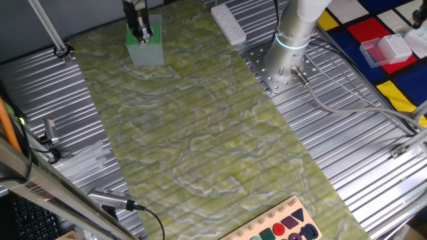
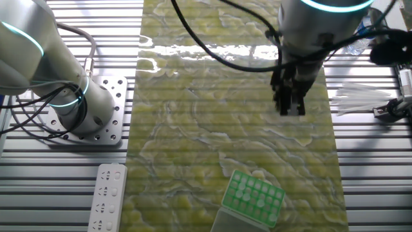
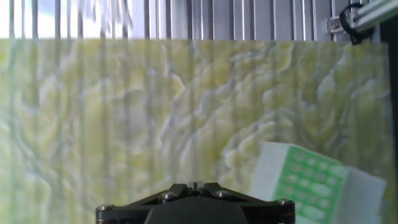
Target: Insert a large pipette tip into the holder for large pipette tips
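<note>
The gripper hangs above the green-and-yellow marbled mat that covers the middle of the bench. In the other fixed view its dark fingers point down and look close together, but nothing can be seen between them, and whether they are closed on something or only narrow cannot be told. In the hand view the black base of the gripper shows at the lower edge, and the fingers themselves are visible too.

The holder for large pipette tips stands on the mat, near the lower edge of the other fixed view, well apart from the gripper on the picture. It has a green top with rows of pale round holes and paler sides. In one fixed view the holder sits at the far end of the mat, and the gripper appears just over it, partly in front of it. In the hand view the holder lies at the lower right, tilted in the picture.

A bunch of thin translucent whitish pipette tips lies on the ribbed metal of the bench beside the mat. The same pile appears in one fixed view at the left. A white power strip lies next to the arm's base.
</note>
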